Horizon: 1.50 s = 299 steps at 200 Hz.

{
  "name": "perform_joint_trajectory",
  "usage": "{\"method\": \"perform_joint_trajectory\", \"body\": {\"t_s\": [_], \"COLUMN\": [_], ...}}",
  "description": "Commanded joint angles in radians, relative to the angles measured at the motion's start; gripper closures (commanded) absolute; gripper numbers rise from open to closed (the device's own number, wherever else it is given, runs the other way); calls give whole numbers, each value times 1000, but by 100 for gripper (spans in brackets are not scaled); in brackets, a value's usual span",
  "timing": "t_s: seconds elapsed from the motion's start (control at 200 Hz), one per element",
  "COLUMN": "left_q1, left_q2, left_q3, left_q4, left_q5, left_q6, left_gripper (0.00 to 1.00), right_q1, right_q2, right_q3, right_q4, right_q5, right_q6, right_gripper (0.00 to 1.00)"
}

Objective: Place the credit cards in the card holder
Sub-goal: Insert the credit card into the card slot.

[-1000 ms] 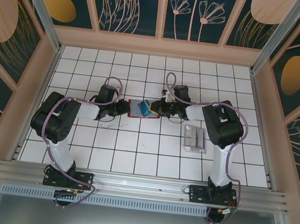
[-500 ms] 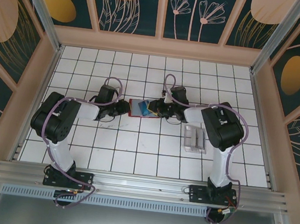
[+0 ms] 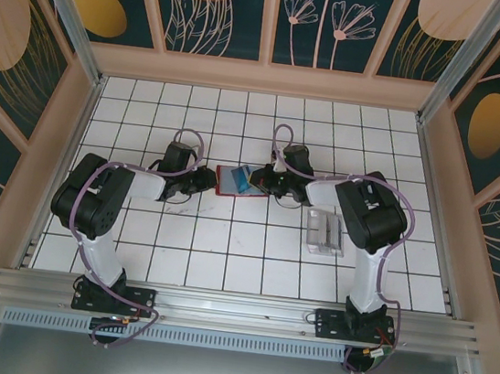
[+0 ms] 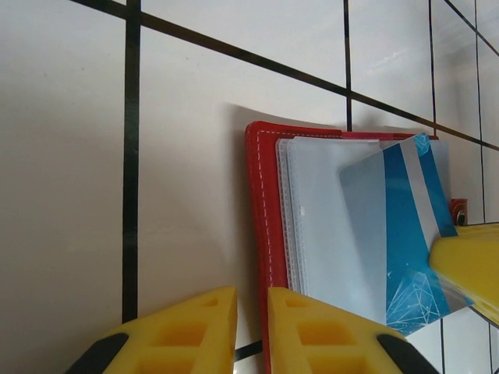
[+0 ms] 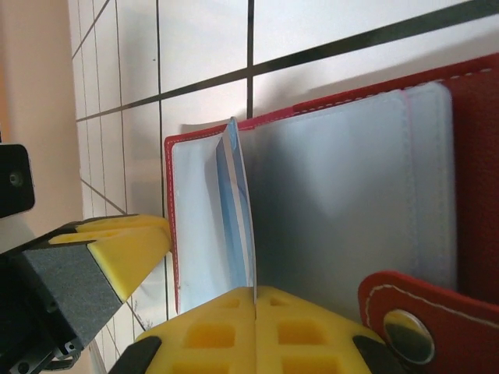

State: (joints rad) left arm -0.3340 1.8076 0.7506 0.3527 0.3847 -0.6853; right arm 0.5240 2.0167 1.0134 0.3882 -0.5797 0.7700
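The card holder (image 3: 230, 184) lies open on the tiles, a red case with a grey-blue inside (image 4: 327, 218) (image 5: 343, 187). My right gripper (image 3: 260, 183) (image 5: 256, 292) is shut on a blue and grey credit card (image 5: 238, 218). That card (image 4: 398, 226) is tilted over the holder's clear pockets. My left gripper (image 3: 207, 179) (image 4: 252, 296) is at the holder's left edge. Its jaws stand a narrow gap apart, with one finger (image 4: 312, 327) on the red rim and tile showing between them. The clasp tab (image 5: 405, 319) sits beside my right fingers.
A clear acrylic slotted tray (image 3: 324, 231) stands on the tiles to the right of the holder, near my right arm. Tall patterned walls stand on three sides of the white tiled floor (image 3: 222, 257). One yellow finger (image 4: 468, 261) of the right gripper reaches into the left wrist view.
My right gripper has shifted a little to the left with the card, which now lies further over the holder. The left arm and the holder have stayed put.
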Motion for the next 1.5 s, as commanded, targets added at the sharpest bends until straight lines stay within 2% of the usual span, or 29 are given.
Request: {"method": "perform_joint_trajectory", "body": {"t_s": [0.0, 0.165, 0.31, 0.561, 0.656, 0.846, 0.956, 1.336, 1.491], "left_q1": [-6, -5, -5, -5, -5, -5, -5, -5, -5], "left_q2": [29, 36, 44, 42, 41, 38, 41, 47, 49], "left_q3": [-25, -22, -31, -45, -46, -40, -42, -39, -41], "left_q4": [-17, -24, -10, -6, -7, -19, -20, -13, -11], "left_q5": [13, 28, 39, 40, 37, 37, 36, 52, 56], "left_q6": [-6, 9, 5, 7, 7, 15, 15, 5, 2], "left_gripper": [81, 81, 82, 82, 82, 82, 82, 82, 82], "right_q1": [12, 18, 60, 89, 94, 96, 103, 154, 160], "right_q2": [-18, 2, 8, -9, -25, -49, -60, -53, -40], "right_q3": [-40, -57, -49, -44, -28, 21, 52, 179, 205], "right_q4": [49, 110, 125, 81, 2, -153, -219, -442, -470], "right_q5": [74, 95, 111, 133, 177, 248, 278, 455, 450], "right_q6": [50, 107, 123, 122, 88, 14, -25, -136, -150], "right_gripper": [100, 100, 100, 84, 74, 69, 61, 60, 61]}}
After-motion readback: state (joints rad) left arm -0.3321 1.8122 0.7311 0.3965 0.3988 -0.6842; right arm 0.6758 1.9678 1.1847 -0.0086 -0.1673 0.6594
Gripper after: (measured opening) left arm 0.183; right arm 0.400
